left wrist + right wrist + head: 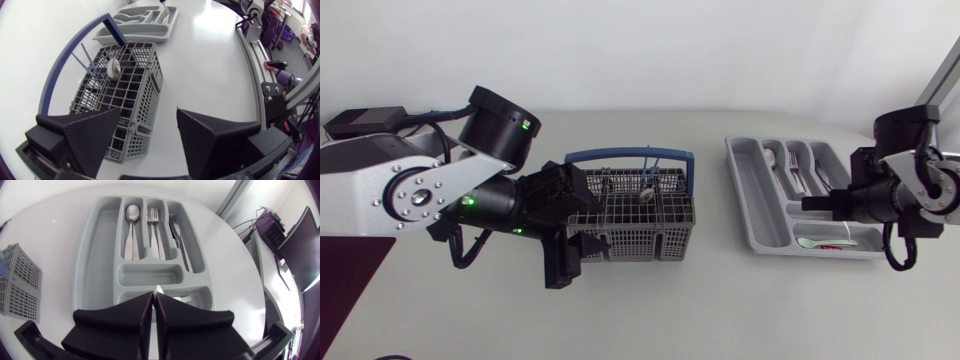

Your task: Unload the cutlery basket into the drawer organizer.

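Observation:
The grey cutlery basket (pixel 638 228) with a blue handle (pixel 620 155) stands at the table's middle. A spoon (pixel 114 67) stands bowl up in it beside thin blue sticks (pixel 84 56). My left gripper (pixel 575 228) hangs open over the basket's left end; in the left wrist view the left gripper (pixel 150 142) has the basket's near corner (pixel 127 142) between its wide-apart fingers. The grey drawer organizer (pixel 760 205) lies to the right, holding a spoon (pixel 131 225), a fork (pixel 154 225) and a knife (pixel 177 237). My right gripper (pixel 154 305) is shut above the organizer's front compartment.
A pale item (pixel 820 242) lies in the organizer's front compartment. A strip of white table (pixel 715 235) separates basket and organizer. The organizer's long side compartment (pixel 97 255) holds nothing visible.

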Controlling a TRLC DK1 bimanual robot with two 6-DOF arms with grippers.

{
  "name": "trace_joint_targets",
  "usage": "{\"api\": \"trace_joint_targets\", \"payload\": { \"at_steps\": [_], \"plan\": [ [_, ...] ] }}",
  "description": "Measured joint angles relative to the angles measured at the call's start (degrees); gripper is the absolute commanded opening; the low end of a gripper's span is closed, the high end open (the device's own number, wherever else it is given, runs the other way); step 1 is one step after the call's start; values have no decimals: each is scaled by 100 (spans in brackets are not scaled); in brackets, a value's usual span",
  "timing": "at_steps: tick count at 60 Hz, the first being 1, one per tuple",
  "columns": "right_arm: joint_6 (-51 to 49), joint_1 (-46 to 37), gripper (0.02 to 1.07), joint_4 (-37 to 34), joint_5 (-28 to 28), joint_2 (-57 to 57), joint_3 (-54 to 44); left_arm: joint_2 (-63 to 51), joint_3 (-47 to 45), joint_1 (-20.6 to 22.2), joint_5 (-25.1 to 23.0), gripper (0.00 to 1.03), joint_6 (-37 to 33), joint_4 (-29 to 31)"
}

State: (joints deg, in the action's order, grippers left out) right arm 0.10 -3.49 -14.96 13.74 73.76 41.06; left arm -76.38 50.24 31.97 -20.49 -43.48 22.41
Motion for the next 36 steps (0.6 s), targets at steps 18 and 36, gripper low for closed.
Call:
{"api": "trace_joint_targets", "payload": {
  "at_steps": [18, 36],
  "plan": [
    [-63, 83, 19, 638, 334, 678, -249, 0, 0, -2, 0, 98, -2, -33],
    [-31, 470, 50, 708, 420, 994, -358, 0, -7, -9, 0, 98, -2, -44]
  ]
}}
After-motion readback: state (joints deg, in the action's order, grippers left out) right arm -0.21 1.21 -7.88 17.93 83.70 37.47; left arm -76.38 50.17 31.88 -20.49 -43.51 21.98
